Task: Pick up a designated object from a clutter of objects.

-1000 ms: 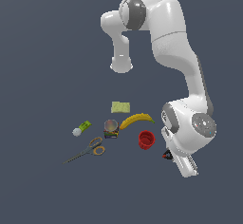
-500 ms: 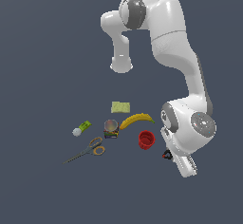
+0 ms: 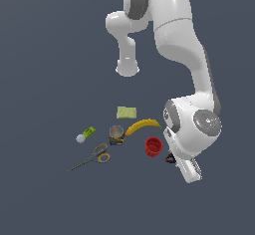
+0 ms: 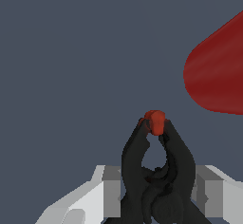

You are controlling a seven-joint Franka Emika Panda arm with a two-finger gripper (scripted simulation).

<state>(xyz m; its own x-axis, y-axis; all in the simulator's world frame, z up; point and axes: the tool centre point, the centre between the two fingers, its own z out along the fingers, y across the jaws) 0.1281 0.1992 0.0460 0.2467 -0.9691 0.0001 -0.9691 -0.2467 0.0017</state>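
Gripper point(image 4: 156, 190) sat low at the exterior view's right of the clutter, fingers point(image 4: 111, 190) closed on the black clamp point(image 4: 156, 171), one either side. Clamp sat betw. them, red-orange tips point(image 4: 154, 121) pointing away from wrist. Red cup point(image 3: 154, 146) lay just beside; banana point(image 3: 143, 125), scissors point(image 3: 92, 158) further toward the exterior view's left.

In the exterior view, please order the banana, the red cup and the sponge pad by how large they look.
1. banana, clearly the longest.
2. and 3. red cup and sponge pad: they look about alike, so I cannot rank them.
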